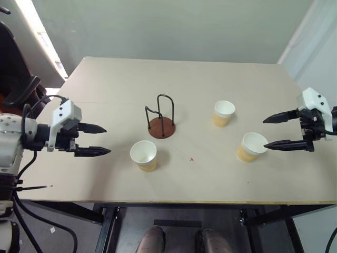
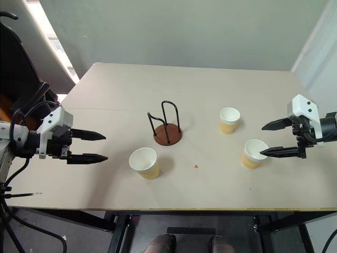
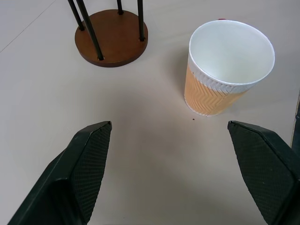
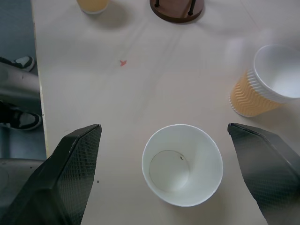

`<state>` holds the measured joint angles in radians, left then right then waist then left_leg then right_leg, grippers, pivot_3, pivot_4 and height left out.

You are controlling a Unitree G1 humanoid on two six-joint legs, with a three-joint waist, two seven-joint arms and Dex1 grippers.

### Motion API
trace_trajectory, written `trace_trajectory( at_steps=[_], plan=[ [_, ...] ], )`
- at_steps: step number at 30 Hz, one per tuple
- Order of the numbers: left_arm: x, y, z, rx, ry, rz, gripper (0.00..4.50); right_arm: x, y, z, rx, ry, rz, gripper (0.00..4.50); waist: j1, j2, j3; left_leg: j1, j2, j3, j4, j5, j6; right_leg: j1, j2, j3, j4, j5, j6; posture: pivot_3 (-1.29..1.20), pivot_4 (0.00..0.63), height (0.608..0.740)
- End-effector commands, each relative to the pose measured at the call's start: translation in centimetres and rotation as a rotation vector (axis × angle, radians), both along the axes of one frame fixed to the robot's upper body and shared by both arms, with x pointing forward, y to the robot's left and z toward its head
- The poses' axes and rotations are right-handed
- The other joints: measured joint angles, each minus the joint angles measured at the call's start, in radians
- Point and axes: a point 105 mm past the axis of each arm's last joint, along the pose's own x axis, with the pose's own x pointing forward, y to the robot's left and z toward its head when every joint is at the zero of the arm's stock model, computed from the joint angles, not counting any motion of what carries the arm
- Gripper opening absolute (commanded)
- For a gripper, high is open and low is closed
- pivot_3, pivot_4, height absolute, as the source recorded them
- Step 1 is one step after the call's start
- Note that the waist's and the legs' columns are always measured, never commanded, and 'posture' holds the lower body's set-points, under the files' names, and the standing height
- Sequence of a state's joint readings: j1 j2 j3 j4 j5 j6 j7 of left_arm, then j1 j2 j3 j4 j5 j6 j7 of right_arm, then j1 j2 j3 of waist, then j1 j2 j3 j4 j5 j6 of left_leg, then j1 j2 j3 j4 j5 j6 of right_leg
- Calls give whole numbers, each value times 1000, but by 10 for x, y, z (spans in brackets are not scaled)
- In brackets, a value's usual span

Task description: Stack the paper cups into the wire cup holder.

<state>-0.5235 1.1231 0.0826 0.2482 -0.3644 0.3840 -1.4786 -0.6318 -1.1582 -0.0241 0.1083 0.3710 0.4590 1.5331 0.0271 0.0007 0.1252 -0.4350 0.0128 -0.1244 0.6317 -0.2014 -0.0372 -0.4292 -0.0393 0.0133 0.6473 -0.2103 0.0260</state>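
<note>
Left eye view shows you both grippers released: left gripper (image 1: 92, 139) beside wire cup holder (image 1: 161, 118), right gripper (image 1: 277, 132) near paper cups (image 1: 252, 146) on the bench (image 1: 105, 89).

My left gripper (image 1: 97, 139) has two long, black, pointed fingers on a white angular housing over black hardware. Black cables loop out behind it toward a white, rounded forearm section with dark joints. My right gripper (image 1: 281, 130) is built the same: white block, black tapering fingers. Seen close from the wrists, the finger pads (image 3: 89, 161) carry a fine diamond-grid texture.
</note>
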Motion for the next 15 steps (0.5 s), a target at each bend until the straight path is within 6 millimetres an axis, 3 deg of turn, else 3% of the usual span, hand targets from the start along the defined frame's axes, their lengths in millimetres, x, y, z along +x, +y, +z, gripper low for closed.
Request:
trace_trajectory(
  at_steps=[1, 8, 15],
  plan=[
    [0, -1, 14, 5, -50, -9, 4234, -5, -2, 16, -1, -51, 2, 4500, 0, 0, 0, 0, 0, 0, 0, 0, 0, 0, 0, 0, 0, 0, 0, 0, 150, 740],
    [14, -5, 20, -9, -114, 23, 4234, -9, 5, 22, 23, -57, 32, 4500, 1, 0, 0, 0, 0, 0, 1, 0, 0, 0, 0, 0, 0, 0, 0, 0, 150, 740],
    [56, -14, 10, 29, -187, 122, 4234, -6, 48, 38, 105, -208, 71, 4500, 0, 0, 0, 1, 0, 0, 3, 1, 0, 1, 0, -1, 0, 1, 0, 0, 150, 740]
  ],
)
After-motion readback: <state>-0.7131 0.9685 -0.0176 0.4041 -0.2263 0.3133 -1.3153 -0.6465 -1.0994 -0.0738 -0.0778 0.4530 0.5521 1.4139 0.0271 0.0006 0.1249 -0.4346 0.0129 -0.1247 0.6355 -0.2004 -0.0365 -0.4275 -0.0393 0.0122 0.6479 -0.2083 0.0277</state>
